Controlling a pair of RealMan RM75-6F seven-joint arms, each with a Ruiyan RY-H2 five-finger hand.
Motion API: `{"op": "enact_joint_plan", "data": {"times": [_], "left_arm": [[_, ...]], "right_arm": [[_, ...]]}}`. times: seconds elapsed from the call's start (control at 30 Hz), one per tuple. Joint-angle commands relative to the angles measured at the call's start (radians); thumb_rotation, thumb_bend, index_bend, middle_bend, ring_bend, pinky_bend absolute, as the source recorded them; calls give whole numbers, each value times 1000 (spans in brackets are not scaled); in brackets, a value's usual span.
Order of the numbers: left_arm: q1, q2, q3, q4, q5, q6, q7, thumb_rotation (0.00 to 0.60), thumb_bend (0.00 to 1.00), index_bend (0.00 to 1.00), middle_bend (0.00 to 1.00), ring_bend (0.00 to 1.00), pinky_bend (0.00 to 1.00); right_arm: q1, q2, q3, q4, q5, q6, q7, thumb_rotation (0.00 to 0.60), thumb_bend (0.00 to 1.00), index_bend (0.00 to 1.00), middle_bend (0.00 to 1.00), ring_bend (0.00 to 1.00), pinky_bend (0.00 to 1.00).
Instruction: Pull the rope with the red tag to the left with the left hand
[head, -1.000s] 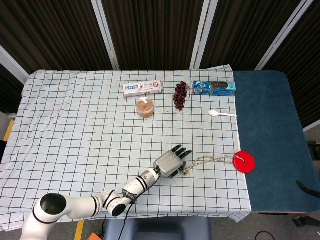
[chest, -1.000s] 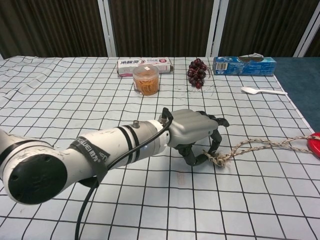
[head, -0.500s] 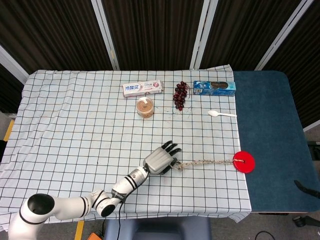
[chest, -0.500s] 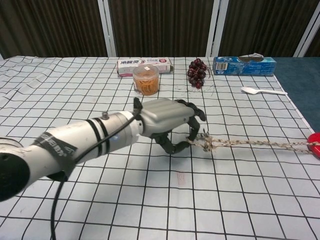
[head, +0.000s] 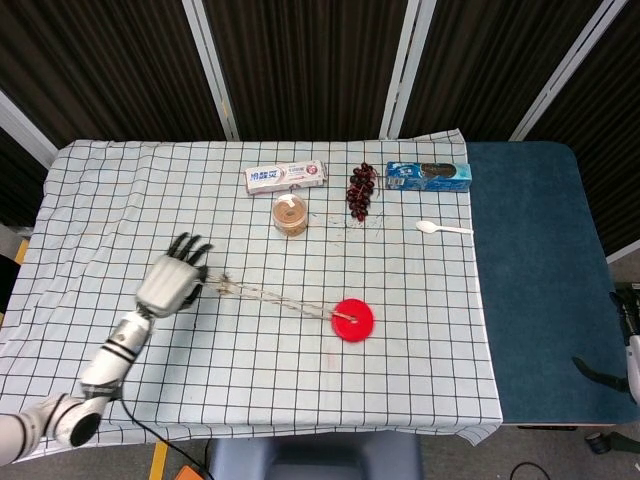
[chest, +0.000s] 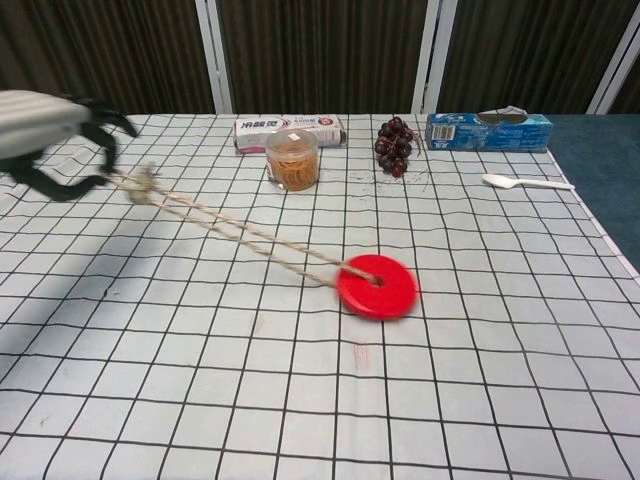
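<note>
My left hand (head: 175, 279) (chest: 55, 137) is at the left side of the checked table and grips the knotted end of a beige rope (head: 272, 297) (chest: 240, 234). The rope runs taut and slanted from the hand down to a round red tag (head: 352, 320) (chest: 377, 286), which lies flat near the table's middle. In the chest view the hand is raised above the cloth and blurred. My right hand shows only at the far right edge of the head view.
Along the far side stand a toothpaste box (head: 286, 177), a small jar of orange contents (head: 290, 214), a bunch of dark grapes (head: 361, 189) and a blue box (head: 428, 176). A white spoon (head: 442, 228) lies at the right. A dark blue mat (head: 540, 280) covers the right end.
My left hand has swept far to the left with the rope end in it. The red tag slid from the table's right edge to its middle.
</note>
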Motion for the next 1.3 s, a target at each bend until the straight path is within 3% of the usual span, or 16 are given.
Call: {"op": "enact_joint_plan", "data": {"times": [0.03, 0.13, 0.27, 0.57, 0.77, 1.03, 1.07, 1.1, 1.13, 1.2, 1.23, 1.3], "left_arm": [[90, 82, 38, 5, -13, 77, -57, 600, 741, 858, 138, 0, 9], [155, 119, 36, 78, -60, 124, -78, 600, 756, 861, 145, 0, 10], [257, 144, -20, 203, -151, 242, -111, 600, 779, 868, 167, 0, 13], [293, 148, -145, 280, -284, 269, -71, 600, 806, 875, 212, 0, 12], [299, 161, -148, 234, -234, 254, -85, 600, 806, 876, 213, 0, 18], [299, 167, -116, 68, -68, 268, -150, 600, 783, 864, 214, 0, 28], [295, 171, -105, 57, -60, 244, -145, 600, 763, 830, 205, 0, 26], [286, 187, -84, 39, -64, 183, -123, 600, 695, 693, 162, 0, 17], [277, 208, -67, 18, -79, 123, -102, 600, 589, 447, 97, 0, 9], [251, 262, -50, -46, -132, -5, -76, 600, 400, 62, 6, 0, 0], [244, 276, -51, -64, -148, -35, -80, 600, 347, 0, 0, 0, 0], [240, 298, -57, -85, -160, -65, -102, 600, 305, 0, 0, 0, 0]], "right_arm": [[1, 0, 0, -2, -1, 1, -2, 541, 268, 0, 0, 0, 0], [2, 1, -2, -7, -7, 3, -8, 541, 267, 0, 0, 0, 0], [3, 5, -6, -27, -18, 10, -23, 540, 267, 0, 0, 0, 0], [6, 0, -11, -35, -23, 11, -33, 541, 268, 0, 0, 0, 0], [2, -2, -12, -22, -15, 9, -19, 541, 267, 0, 0, 0, 0], [2, -4, -15, -17, -12, 4, -10, 541, 268, 0, 0, 0, 0], [2, -4, -16, -18, -12, 3, -10, 541, 268, 0, 0, 0, 0], [3, -4, -16, -20, -14, 3, -11, 541, 268, 0, 0, 0, 0], [2, -4, -16, -21, -15, 5, -11, 541, 268, 0, 0, 0, 0], [2, -3, -16, -23, -18, 9, -10, 540, 268, 0, 0, 0, 0], [1, -2, -16, -24, -18, 11, -9, 540, 268, 0, 0, 0, 0], [-1, 0, -16, -25, -16, 13, -9, 540, 267, 0, 0, 0, 0]]}}
